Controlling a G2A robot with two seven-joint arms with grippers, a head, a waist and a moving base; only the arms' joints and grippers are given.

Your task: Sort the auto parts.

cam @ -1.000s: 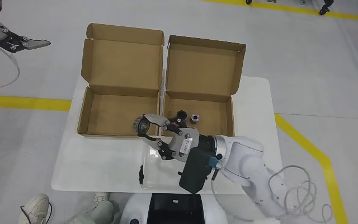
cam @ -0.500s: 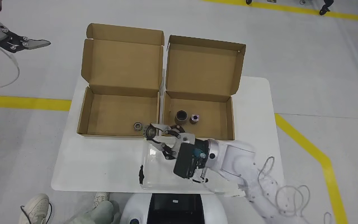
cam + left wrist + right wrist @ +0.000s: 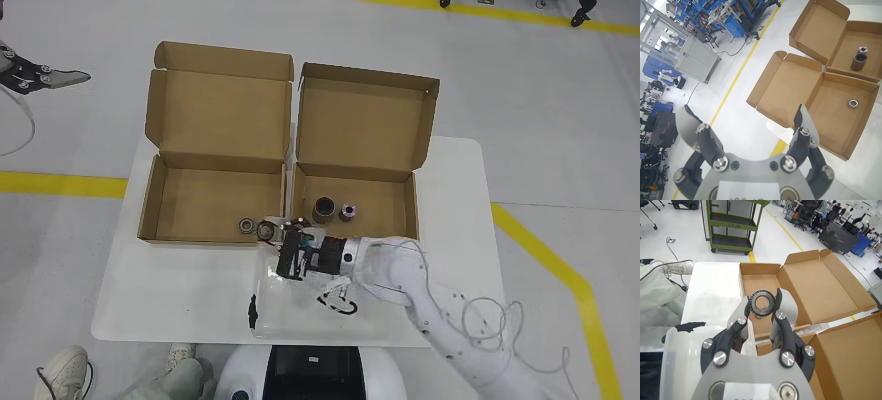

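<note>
My right gripper is shut on a steel bearing ring, held well above the left cardboard box, near its front right corner. From the top, that gripper sits beside a second bearing lying in the same box. The right box holds a dark sleeve and a small silver bushing. My left gripper is open and empty, raised over the floor left of the table. From there I see the lying bearing and the sleeve.
Both box lids stand open at the back. A clear plastic bin with a small black piece lies at the table's front edge, under my right arm. Bare white table spreads left of it.
My right arm has dropped from close under the camera down towards the left box's front right corner, still holding the bearing. The second bearing has come into view beside it.
</note>
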